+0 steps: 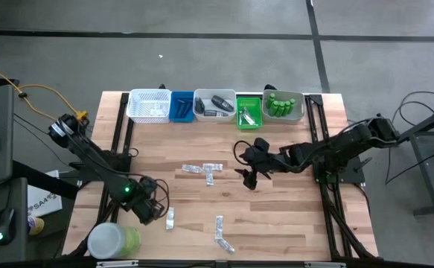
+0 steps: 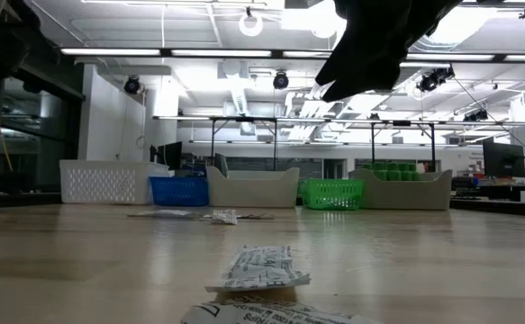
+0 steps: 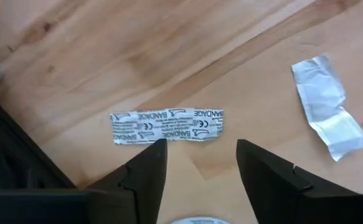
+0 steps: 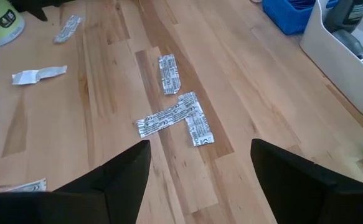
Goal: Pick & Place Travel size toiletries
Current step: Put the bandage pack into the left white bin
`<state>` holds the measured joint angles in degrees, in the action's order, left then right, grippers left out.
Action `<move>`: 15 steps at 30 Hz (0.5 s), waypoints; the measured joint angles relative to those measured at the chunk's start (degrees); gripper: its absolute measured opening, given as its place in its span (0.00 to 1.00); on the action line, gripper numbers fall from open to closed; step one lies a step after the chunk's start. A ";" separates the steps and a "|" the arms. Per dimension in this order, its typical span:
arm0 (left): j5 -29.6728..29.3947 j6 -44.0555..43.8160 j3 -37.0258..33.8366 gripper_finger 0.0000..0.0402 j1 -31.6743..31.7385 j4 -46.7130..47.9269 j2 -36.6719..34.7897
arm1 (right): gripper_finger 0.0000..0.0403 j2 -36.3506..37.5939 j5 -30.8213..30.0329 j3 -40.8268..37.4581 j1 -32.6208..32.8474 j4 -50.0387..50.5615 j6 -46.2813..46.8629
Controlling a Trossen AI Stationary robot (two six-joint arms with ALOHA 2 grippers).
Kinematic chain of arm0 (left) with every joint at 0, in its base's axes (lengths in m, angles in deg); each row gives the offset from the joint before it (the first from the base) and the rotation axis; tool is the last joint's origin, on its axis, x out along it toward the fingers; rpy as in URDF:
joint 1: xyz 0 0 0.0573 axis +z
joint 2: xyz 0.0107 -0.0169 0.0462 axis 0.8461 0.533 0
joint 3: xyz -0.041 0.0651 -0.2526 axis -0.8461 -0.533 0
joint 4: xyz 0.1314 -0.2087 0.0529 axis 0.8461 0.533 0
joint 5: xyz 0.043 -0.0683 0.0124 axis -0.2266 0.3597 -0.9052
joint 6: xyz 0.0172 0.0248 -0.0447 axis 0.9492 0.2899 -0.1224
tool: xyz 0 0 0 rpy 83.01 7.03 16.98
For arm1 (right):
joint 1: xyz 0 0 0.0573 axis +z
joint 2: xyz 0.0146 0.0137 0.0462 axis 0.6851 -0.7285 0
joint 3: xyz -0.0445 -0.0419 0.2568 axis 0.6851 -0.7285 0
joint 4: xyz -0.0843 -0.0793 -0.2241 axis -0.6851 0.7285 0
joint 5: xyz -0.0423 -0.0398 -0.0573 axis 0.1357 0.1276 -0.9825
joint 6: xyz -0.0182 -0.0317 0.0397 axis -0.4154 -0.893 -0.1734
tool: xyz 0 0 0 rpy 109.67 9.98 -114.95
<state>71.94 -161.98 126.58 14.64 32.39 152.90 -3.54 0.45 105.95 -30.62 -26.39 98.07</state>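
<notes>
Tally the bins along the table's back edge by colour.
White bin: 1
Blue bin: 1
Grey bins: 2
Green bin: 1
Total: 5

Mostly silver wrappers on pale wood, plus a row of colourful bins

The table (image 1: 276,223) is light blond wood with darker grain streaks. The sachets (image 3: 167,125) are silvery-white with tiny grey print all over. The bins go white mesh basket (image 1: 149,106), bright blue bin (image 1: 181,106), off-white tub (image 1: 214,106) with dark grey bits inside, vivid green basket (image 1: 249,111), then a beige tub (image 1: 285,105) full of green bottles. The jar (image 1: 114,241) is lime green with a white lid.
</notes>
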 joint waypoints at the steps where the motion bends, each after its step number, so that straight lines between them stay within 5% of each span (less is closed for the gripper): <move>1: 0.34 -0.61 0.00 0.48 0.00 -0.52 0.81 | 0.67 0.00 -0.04 0.00 0.20 0.00 0.00; 15: 0.56 -2.68 0.00 0.49 -0.02 -3.07 8.92 | 0.67 0.00 -0.04 0.02 1.72 -0.42 0.17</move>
<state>72.50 -164.67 126.58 14.62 29.32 161.81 -3.54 0.41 105.97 -28.90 -26.80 98.23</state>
